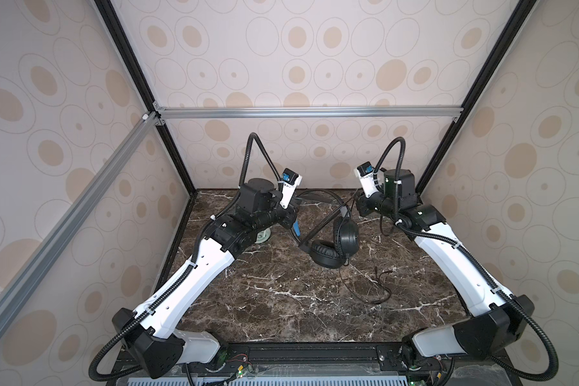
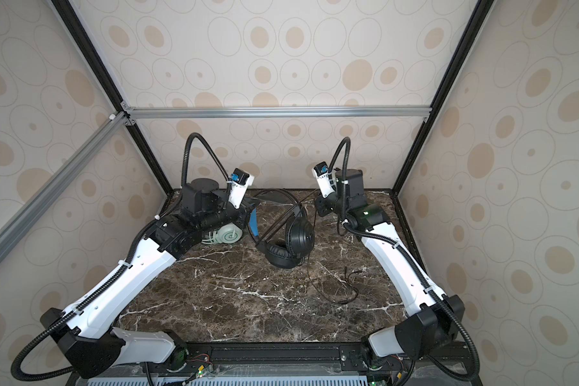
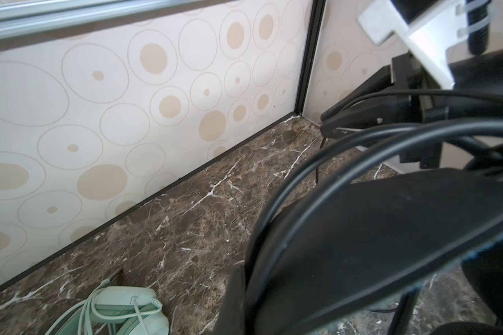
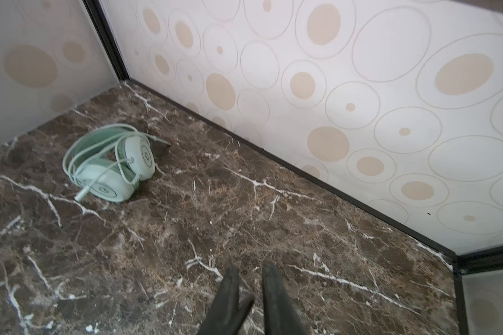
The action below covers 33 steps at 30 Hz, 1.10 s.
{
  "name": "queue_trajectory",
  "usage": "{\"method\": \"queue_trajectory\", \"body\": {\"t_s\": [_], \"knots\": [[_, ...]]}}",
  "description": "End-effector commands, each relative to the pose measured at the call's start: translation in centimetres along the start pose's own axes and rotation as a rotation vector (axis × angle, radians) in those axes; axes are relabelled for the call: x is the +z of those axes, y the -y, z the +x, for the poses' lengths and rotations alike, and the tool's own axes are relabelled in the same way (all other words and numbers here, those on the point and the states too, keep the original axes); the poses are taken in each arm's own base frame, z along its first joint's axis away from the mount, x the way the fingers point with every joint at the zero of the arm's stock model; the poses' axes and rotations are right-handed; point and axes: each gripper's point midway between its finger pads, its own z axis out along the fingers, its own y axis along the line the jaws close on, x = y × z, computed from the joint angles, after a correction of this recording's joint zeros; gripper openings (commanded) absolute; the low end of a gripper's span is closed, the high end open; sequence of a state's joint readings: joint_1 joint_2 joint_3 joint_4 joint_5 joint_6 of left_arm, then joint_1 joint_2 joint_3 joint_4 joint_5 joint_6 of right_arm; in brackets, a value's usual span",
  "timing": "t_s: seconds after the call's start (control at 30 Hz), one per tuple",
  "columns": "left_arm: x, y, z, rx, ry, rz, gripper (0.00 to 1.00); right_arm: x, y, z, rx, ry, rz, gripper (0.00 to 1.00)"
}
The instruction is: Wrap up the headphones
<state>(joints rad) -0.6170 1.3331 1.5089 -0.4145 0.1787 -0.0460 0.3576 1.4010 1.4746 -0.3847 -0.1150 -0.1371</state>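
**Wrapping the black headphones (image 1: 346,234), apparently between turns.** They stand near the middle of the tabletop's (image 1: 281,300) back edge, with the headband clenched in the left jaws. The mint-green headphones (image 4: 108,165) lie toward the back left corner, cable coiled round them. The right jaws, near the back edge, stand narrowly parted; whether the cable touches them cannot be told. To wrap well, hold the headband steady, regrasp the slack cable (image 1: 378,301) trailing toward the right edge, and lay each turn snug without dragging the cups.
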Motion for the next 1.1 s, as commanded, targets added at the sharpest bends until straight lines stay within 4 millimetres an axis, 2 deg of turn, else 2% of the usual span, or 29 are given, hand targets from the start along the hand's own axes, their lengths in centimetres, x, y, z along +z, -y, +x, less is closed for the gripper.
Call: {"method": "queue_trajectory", "body": {"t_s": [0.0, 0.3, 0.63, 0.87, 1.07], "knots": [[-2.6, 1.5, -4.8, -0.047, 0.143, 0.085, 0.00, -0.2, -0.9, -2.3, 0.088, 0.106, -0.071, 0.17], [-4.7, 3.0, -8.7, -0.103, 0.252, 0.178, 0.00, 0.2, -2.0, -2.1, 0.190, 0.181, -0.148, 0.14], [-6.8, 4.0, -12.9, -0.169, 0.385, 0.260, 0.00, -0.3, -4.1, -2.3, 0.221, 0.234, -0.261, 0.13], [-7.7, 4.0, -15.0, -0.196, 0.454, 0.274, 0.00, 0.5, -5.5, -1.2, 0.285, 0.246, -0.298, 0.13], [-7.9, 4.1, -16.4, -0.224, 0.498, 0.294, 0.00, 3.0, -6.2, 1.4, 0.321, 0.202, -0.293, 0.12]]}}
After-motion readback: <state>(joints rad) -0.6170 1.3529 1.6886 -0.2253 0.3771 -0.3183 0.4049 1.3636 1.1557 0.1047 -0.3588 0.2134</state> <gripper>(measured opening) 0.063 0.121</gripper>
